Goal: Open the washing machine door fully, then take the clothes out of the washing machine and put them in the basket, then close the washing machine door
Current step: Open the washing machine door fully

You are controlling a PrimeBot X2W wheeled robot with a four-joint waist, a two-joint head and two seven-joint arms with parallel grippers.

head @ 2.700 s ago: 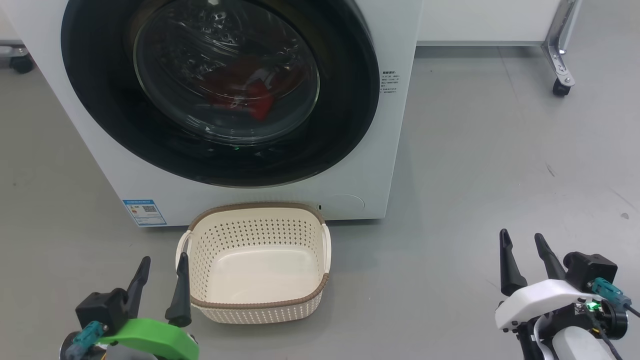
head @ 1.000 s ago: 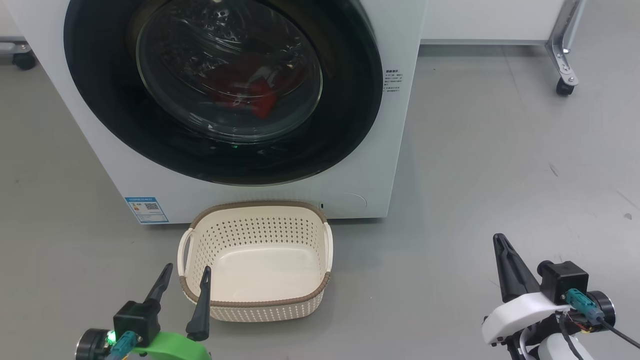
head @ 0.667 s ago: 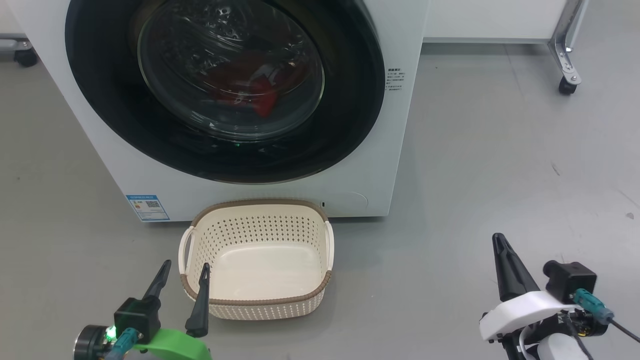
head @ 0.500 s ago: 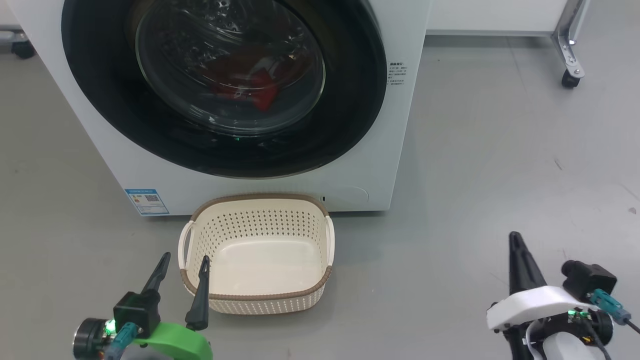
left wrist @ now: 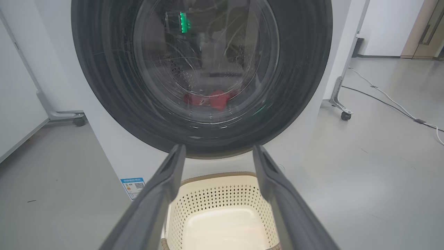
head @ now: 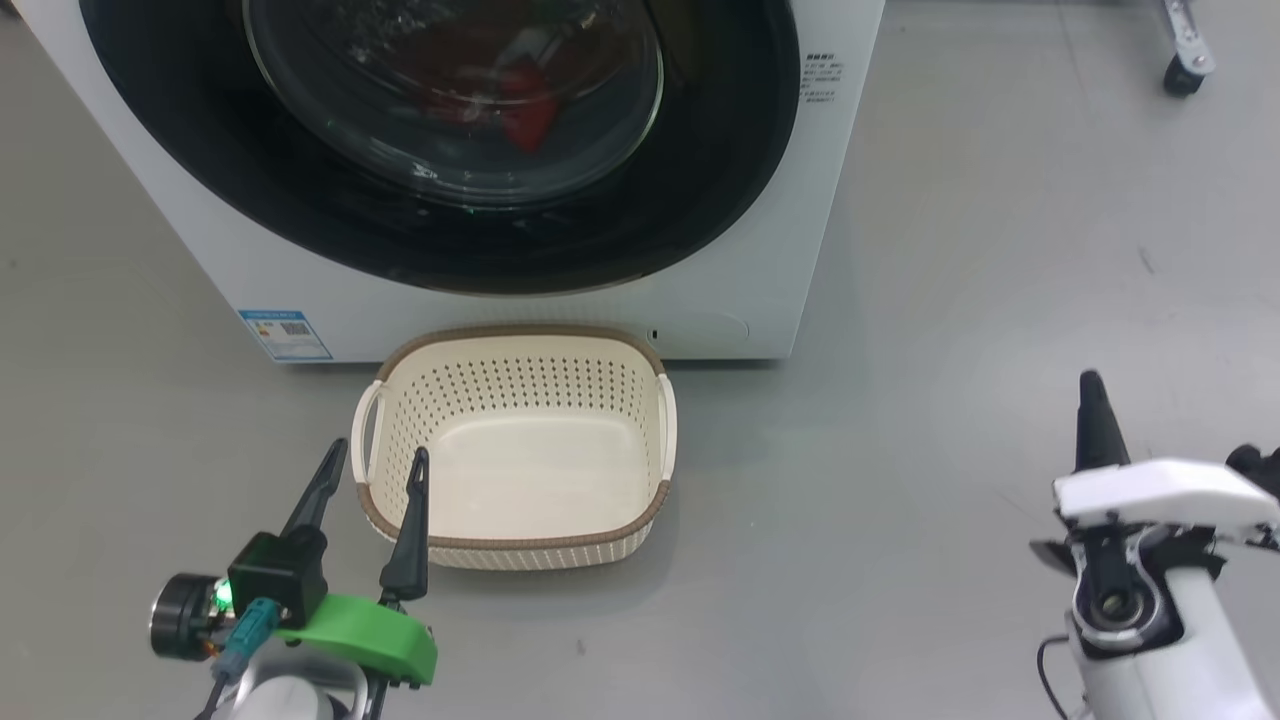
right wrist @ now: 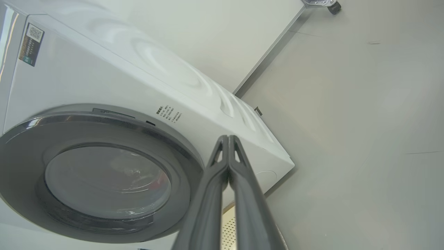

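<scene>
The white washing machine stands ahead with its round black-rimmed door flat against the front. Red clothes show through the glass window, also in the left wrist view. The cream basket sits on the floor right in front of the machine and holds nothing. My left gripper hovers open over the basket's near left corner, fingers pointing at the door. My right gripper is shut with nothing in it, low at the right, well clear of the machine; its tips press together.
Grey floor spreads to the right of the machine. A caster of a wheeled frame stands at the far right back. White cables lie on the floor beyond it. Another caster sits to the machine's left.
The camera has tilted, sliding the whole scene up in the head view. My right gripper has closed from open and its wrist has rolled. The left gripper stays open by the basket.
</scene>
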